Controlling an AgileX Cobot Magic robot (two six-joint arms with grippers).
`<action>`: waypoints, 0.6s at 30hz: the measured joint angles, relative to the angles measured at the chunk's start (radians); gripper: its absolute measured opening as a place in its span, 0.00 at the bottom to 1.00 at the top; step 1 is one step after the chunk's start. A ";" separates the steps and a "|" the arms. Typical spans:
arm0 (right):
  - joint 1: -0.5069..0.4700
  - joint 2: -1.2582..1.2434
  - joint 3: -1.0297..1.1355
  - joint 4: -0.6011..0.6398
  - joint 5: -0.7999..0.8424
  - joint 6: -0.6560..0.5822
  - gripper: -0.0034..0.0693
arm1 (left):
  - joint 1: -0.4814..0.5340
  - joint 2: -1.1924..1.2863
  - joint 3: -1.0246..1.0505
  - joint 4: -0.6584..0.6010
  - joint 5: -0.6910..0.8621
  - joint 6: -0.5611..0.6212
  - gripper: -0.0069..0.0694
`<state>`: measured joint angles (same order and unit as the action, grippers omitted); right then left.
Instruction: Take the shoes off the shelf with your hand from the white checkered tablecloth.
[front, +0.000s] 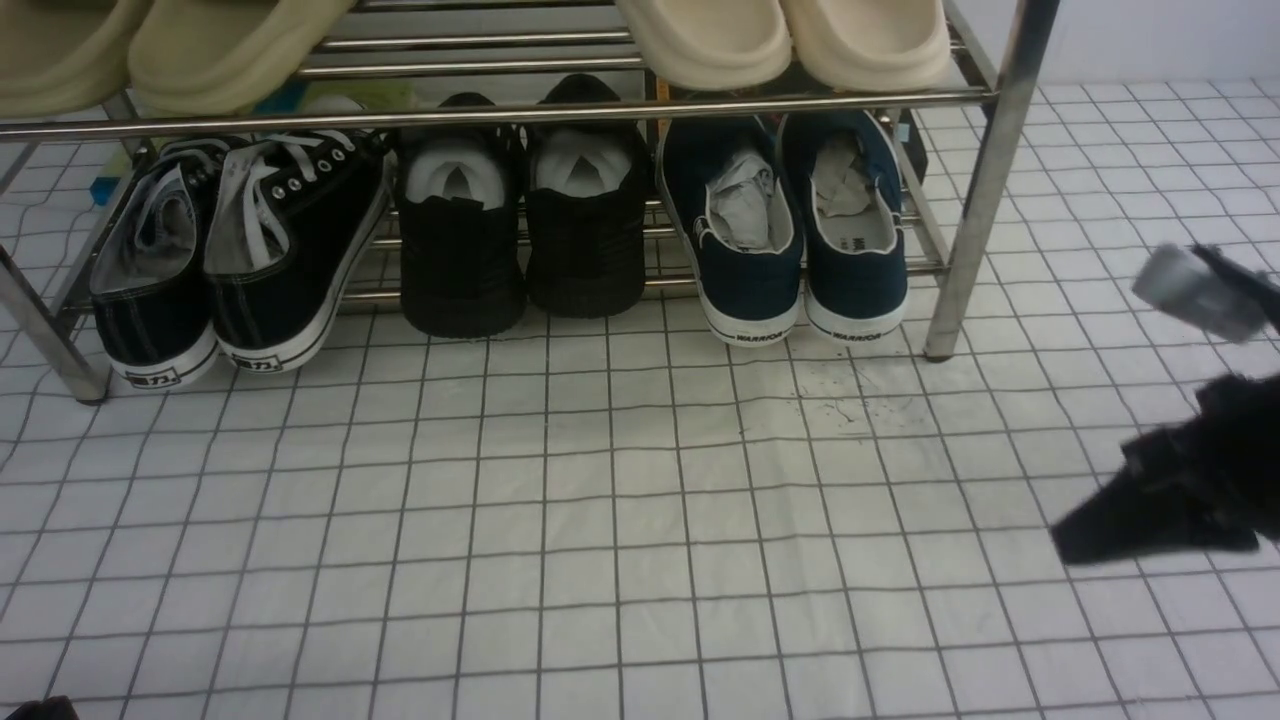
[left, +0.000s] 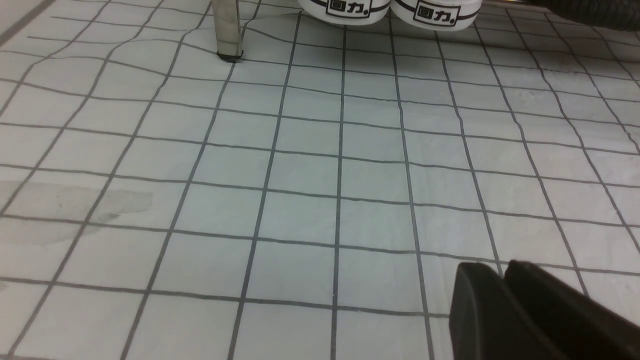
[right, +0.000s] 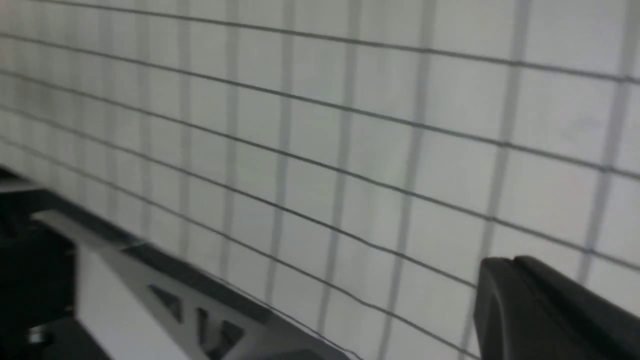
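A white checkered tablecloth, slightly wrinkled, fills the front view from the near edge back to the wall. On it stands the shelf, a shiny chrome rack of horizontal bars on thick round legs. Its upper tier carries beige slippers; its lower tier carries three pairs in a row, all with their heels toward the camera. Black lace-up sneakers with white laces sit at the left end, and an all-black pair sits in the middle. The shoes, navy slip-ons with white soles marked "WARRIOR" and crumpled paper inside, sit at the right end just beside the right front leg, their heels jutting past the front bar.

The right gripper is blurred at the right edge of the front view, over the cloth and well apart from the shoes. Its fingers are closed and hold nothing; the right wrist view shows bare cloth beyond them. The left gripper shows two black fingers in its wrist view, low over the cloth near the shelf's left leg; it is nearly closed. Small dirt specks lie on the cloth in front of the navy pair.
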<state>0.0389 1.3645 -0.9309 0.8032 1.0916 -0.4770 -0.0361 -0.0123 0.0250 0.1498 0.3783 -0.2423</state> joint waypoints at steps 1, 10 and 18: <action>0.006 0.028 -0.032 0.018 0.003 -0.015 0.05 | 0.000 0.000 0.000 0.000 0.000 0.000 0.21; 0.249 0.233 -0.471 -0.283 -0.038 0.236 0.07 | 0.000 0.000 0.000 0.000 0.000 0.000 0.21; 0.463 0.473 -0.859 -0.648 -0.031 0.487 0.23 | 0.000 0.000 0.000 0.000 0.000 0.000 0.21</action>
<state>0.5020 1.8374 -1.7897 0.1555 1.0605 0.0097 -0.0361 -0.0123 0.0250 0.1498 0.3783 -0.2423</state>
